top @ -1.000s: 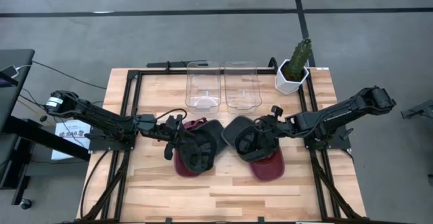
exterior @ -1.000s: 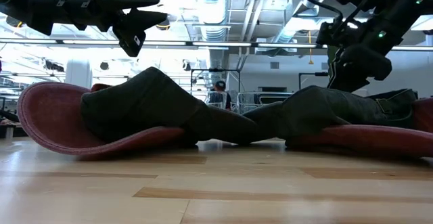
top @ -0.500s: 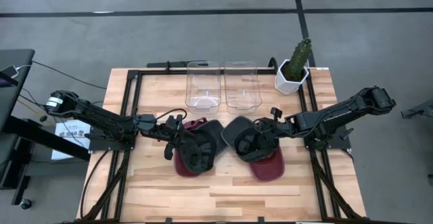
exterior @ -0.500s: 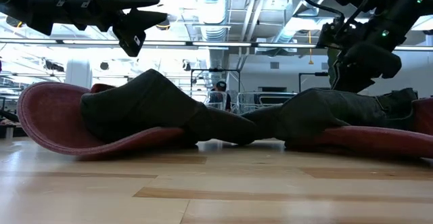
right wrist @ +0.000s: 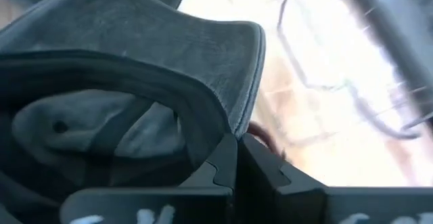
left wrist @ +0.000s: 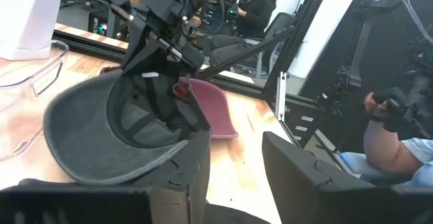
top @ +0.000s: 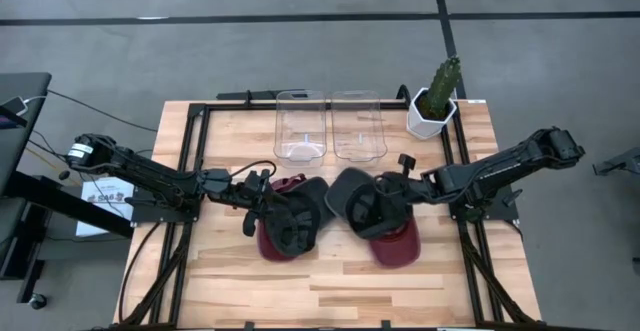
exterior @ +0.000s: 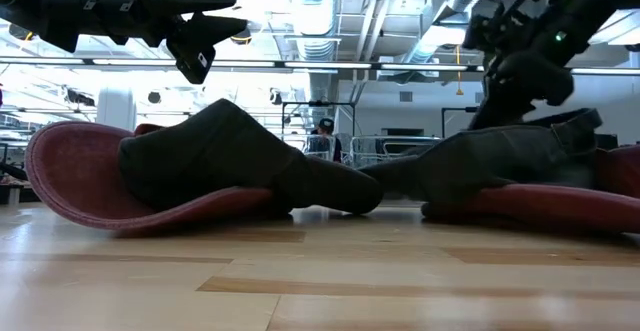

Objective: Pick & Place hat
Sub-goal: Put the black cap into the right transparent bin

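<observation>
Two pairs of caps lie mid-table. On the left, a dark grey hat (top: 292, 219) rests on a maroon hat (top: 272, 243). My left gripper (top: 256, 204) hovers open above them (exterior: 196, 59), touching nothing. On the right, another dark grey hat (top: 352, 203) lies on a maroon hat (top: 398, 245). My right gripper (top: 386, 193) is shut on this grey hat. The left wrist view shows that hat (left wrist: 101, 136) tipped up under the right gripper. My right gripper pinches the opening rim (right wrist: 224, 128) of the right grey hat's crown between its two fingers. It comes slanting down from the table's right. The held side (exterior: 575, 123) is raised. The brim end (exterior: 400, 176) still lies low, by the table and the maroon hat.
Two clear plastic containers (top: 300, 126) (top: 357, 124) stand at the far middle, with a cactus in a white pot (top: 434, 103) to their right. Black frame rails (top: 196, 151) run along both sides. A person (left wrist: 396, 143) sits beyond the table.
My right gripper has shut on the right grey hat's rim and risen a little. The held side of that hat has lifted off the maroon hat, while its brim end stays low. The left pair of hats has not moved.
</observation>
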